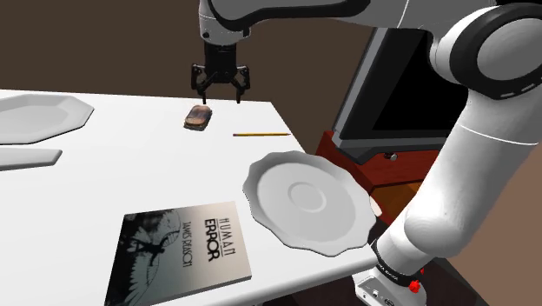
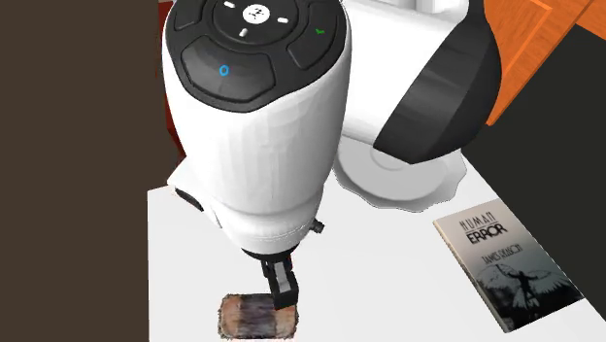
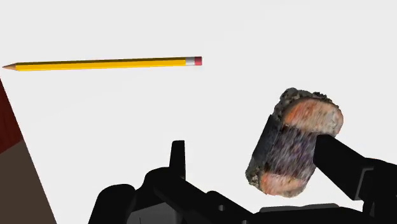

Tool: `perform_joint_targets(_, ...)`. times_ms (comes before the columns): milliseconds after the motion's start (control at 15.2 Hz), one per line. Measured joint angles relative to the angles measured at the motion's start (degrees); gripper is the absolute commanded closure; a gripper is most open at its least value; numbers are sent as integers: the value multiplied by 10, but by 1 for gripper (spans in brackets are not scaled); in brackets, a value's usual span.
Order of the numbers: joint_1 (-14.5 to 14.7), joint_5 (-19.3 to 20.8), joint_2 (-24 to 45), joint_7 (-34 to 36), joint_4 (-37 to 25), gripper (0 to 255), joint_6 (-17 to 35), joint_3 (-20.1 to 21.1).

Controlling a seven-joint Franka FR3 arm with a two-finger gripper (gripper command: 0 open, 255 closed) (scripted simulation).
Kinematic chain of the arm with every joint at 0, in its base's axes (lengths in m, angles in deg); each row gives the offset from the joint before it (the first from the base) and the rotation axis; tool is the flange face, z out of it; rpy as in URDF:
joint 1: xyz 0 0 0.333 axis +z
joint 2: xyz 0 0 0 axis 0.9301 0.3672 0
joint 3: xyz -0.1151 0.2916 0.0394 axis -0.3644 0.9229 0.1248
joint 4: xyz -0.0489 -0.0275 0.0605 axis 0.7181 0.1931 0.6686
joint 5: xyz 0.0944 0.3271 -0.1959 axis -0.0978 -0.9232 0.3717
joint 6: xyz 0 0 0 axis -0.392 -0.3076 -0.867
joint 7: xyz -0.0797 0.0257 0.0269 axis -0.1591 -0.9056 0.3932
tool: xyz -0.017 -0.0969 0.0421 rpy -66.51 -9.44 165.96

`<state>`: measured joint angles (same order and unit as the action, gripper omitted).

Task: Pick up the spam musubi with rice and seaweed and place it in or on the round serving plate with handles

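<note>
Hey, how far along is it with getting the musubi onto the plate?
Nothing is finished yet. The musubi lies on the table, and the plate holds nothing. In hand: the gripper hovers over the musubi, fingers open, no grasp. Left: lower, grasp, lift, carry to the plate, release.

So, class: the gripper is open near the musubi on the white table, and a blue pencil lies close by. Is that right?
Not quite: the pencil is yellow with a pink eraser, as the wrist view shows. The rest stands: the gripper is open near the musubi on the white table.
</note>
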<state>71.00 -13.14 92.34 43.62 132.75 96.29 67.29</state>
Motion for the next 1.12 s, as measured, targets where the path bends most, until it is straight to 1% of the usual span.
perform_joint_targets(198,25,27,84,45,-97,0,-25,-1)
perform_joint_targets(396,60,54,180,81,-226,0,-66,-9)
perform_joint_targets(462,69,60,202,87,-258,0,-78,-12)
perform_joint_targets(528,73,62,212,90,-269,0,-79,-13)
perform_joint_targets(792,69,63,214,95,-246,0,-54,-15)
perform_joint_targets(924,65,62,211,98,-221,0,-34,-14)
perform_joint_targets(1122,63,62,210,98,-211,0,-25,-15)
